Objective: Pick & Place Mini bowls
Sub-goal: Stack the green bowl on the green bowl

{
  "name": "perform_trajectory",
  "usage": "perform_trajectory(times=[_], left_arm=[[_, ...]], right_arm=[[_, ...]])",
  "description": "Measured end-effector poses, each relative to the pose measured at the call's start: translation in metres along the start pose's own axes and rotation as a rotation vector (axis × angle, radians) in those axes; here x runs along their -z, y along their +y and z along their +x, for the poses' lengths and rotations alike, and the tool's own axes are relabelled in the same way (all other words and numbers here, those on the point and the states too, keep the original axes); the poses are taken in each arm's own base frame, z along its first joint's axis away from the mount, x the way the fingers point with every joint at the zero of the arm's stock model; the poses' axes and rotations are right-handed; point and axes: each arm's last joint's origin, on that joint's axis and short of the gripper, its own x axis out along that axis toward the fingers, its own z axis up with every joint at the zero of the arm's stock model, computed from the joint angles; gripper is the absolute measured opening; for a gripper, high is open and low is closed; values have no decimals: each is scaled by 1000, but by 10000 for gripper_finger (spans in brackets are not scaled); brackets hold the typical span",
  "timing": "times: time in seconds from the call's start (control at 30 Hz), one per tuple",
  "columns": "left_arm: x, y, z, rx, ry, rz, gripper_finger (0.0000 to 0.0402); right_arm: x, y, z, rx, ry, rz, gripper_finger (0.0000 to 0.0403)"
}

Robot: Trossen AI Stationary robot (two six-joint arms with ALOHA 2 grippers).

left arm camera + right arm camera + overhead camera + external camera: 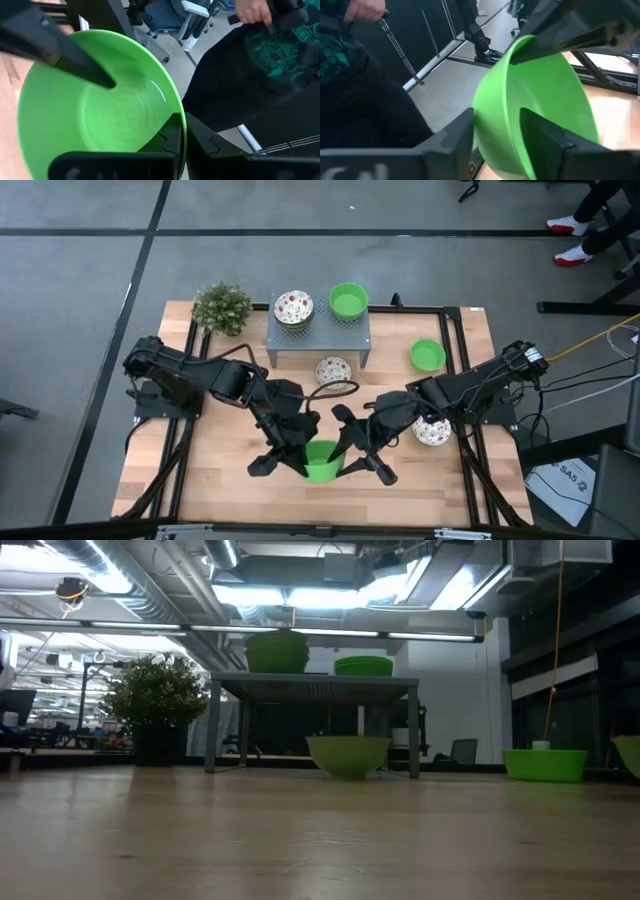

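Note:
One green mini bowl [322, 462] hangs tilted above the table's near middle, between both grippers. My left gripper [300, 460] is shut on its rim from the left. My right gripper [345, 458] stands open at the bowl's right side, one finger [545, 137] inside it and one [455, 137] outside. On the grey stand [318, 340] sit a stack of speckled bowls [293, 307] and a green bowl [348, 300]. More bowls rest base down on the table: speckled [333, 370], green [428, 355], speckled [432, 430]. My left gripper has the green bowl's rim [179, 117] with one finger inside [165, 142] the bowl and one outside [205, 142]. The fingers slant down toward the table's near edge. The bowl is lifted clear and tilted, its hollow toward the wrist. My right gripper's fingers stand on either side of the opposite rim [492, 107]; I cannot tell whether they touch it.
A small potted plant [222, 307] stands at the far left corner. A black frame [455, 350] runs around the wooden tabletop. A person in dark clothes [260, 65] is just beyond the near edge. Bare wood lies at the near left and near right.

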Motion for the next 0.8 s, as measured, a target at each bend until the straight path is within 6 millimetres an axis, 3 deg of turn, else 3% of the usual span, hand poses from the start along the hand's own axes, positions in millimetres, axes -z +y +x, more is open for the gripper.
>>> perform_trajectory(times=[0.23, 0.5, 0.63, 0.8], left_arm=[[2, 11, -6, -34, 29, 16, 8], [9, 32, -17, -124, 116, 60, 57], [10, 42, -24, -141, 134, 57, 88], [9, 38, -44, -156, 112, 53, 115]], right_arm=[[2, 1, 0, -39, 22, -22, 18], [13, -8, 2, 58, 124, -71, 14], [26, -16, 12, 94, 212, -82, 7], [33, -25, 19, 137, 249, -51, 9]])
